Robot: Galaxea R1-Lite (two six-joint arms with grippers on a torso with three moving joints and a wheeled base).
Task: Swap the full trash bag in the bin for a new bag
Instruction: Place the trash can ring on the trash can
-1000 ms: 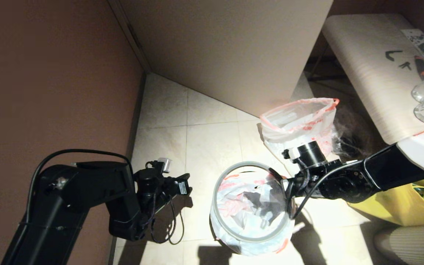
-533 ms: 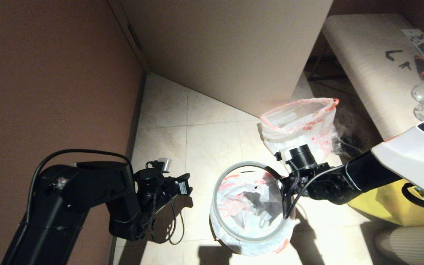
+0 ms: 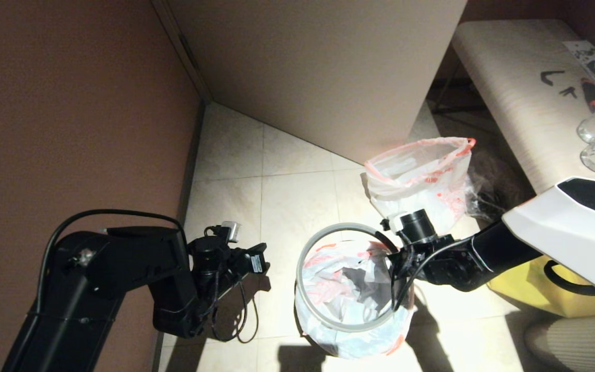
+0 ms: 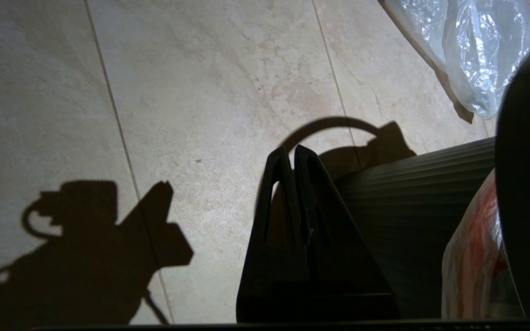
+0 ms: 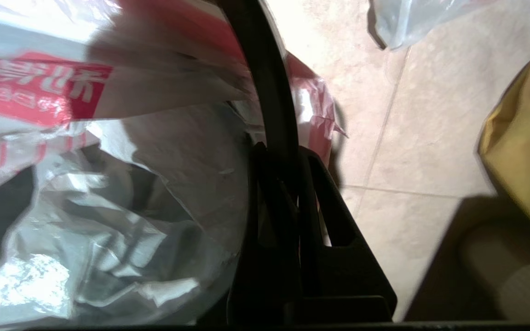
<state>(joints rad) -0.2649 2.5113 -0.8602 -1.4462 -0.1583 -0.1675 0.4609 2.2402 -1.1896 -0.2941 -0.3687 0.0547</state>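
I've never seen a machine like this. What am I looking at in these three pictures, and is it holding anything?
This is a robot with two black arms, each ending in a claw. The wide picture comes from a camera on its head, looking down at a tiled floor; the other two come from cameras on its wrists, just behind the fingers.

On the floor stands a small round grey waste bin lined with a slack translucent white bag with red print. A thin grey hoop sits over the bin's mouth. Behind it stands a bulging white bag with a red-orange hem, and a yellow fabric tote sits to the right.

The right claw is shut on the hoop at the bin's edge. The left claw is shut on nothing, parked beside the bin.
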